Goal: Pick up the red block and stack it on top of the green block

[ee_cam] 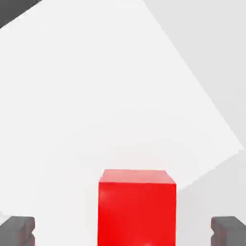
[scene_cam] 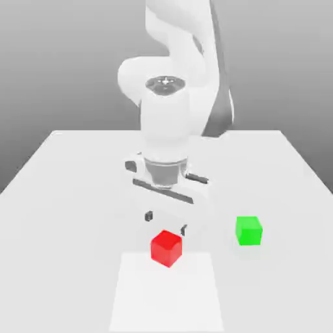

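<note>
The red block (scene_cam: 166,248) rests on the white table, near the front middle in the exterior view. The green block (scene_cam: 248,231) sits on the table toward the exterior view's right, well apart from the red one. My gripper (scene_cam: 166,222) hangs just above and slightly behind the red block, open, with dark fingertips (scene_cam: 149,215) spread wide. In the hand view the red block (ee_cam: 137,206) lies between the two dark fingertips (ee_cam: 17,229), with clear gaps on both sides. Nothing is held.
A brighter white rectangular patch (scene_cam: 166,293) lies on the table (scene_cam: 65,195) under and in front of the red block. The arm's white body (scene_cam: 172,97) rises behind the gripper. The table edge runs along the back.
</note>
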